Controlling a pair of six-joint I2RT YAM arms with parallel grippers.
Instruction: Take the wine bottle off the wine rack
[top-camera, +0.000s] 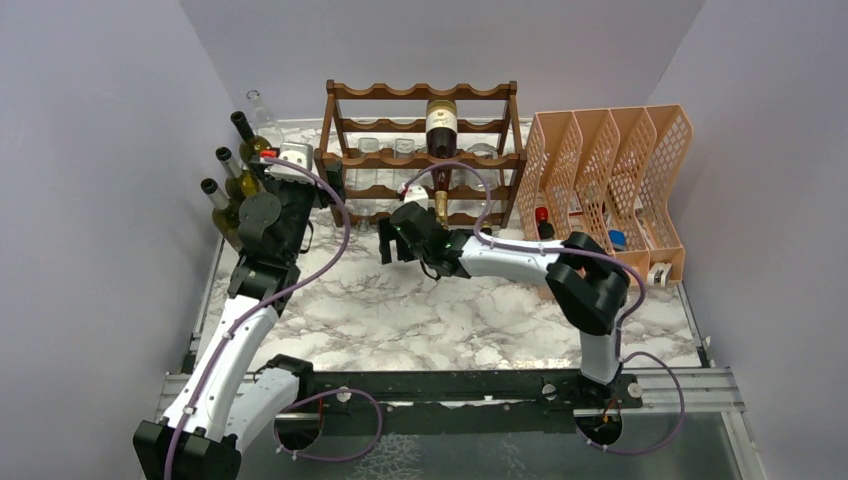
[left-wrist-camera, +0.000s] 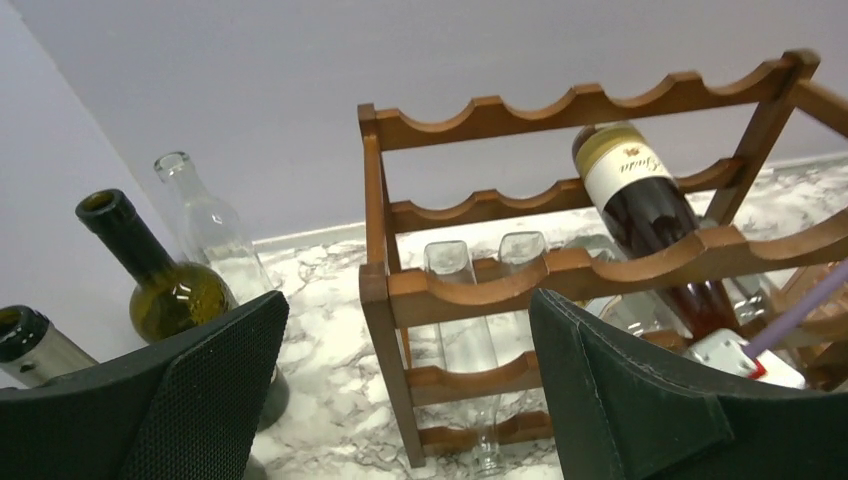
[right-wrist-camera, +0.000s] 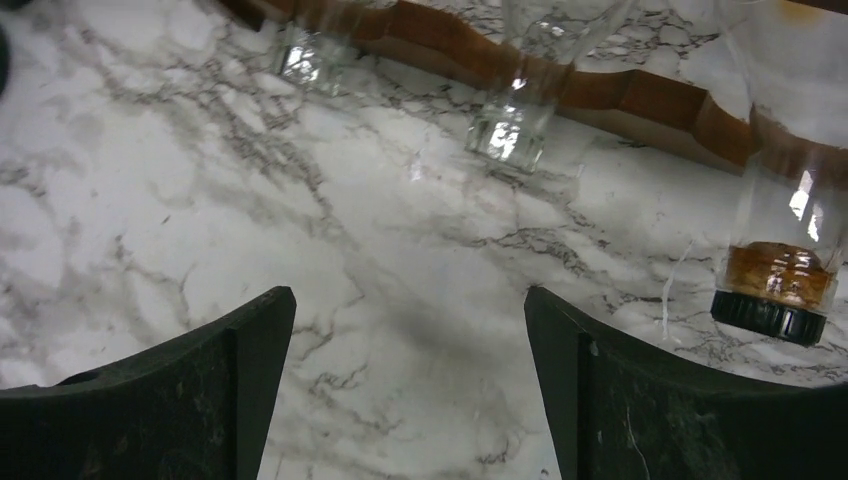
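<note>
The dark wooden wine rack (top-camera: 420, 92) stands at the back middle of the marble table. One wine bottle (top-camera: 441, 128) with a white label lies in its third slot, neck sloping down toward the front. It also shows in the left wrist view (left-wrist-camera: 640, 190), as does the rack (left-wrist-camera: 560, 105). My left gripper (top-camera: 322, 178) is open and empty by the rack's left post (left-wrist-camera: 408, 300). My right gripper (top-camera: 388, 240) is open and empty (right-wrist-camera: 408, 292), low over the table in front of the rack. The bottle's gold neck (right-wrist-camera: 775, 290) hangs to its right.
Several green and clear bottles (top-camera: 240, 165) stand at the back left, close to my left arm. Clear empty bottles (left-wrist-camera: 455, 300) lie in the rack's lower tiers. An orange mesh file organizer (top-camera: 610, 170) stands right of the rack. Grey walls close in on three sides.
</note>
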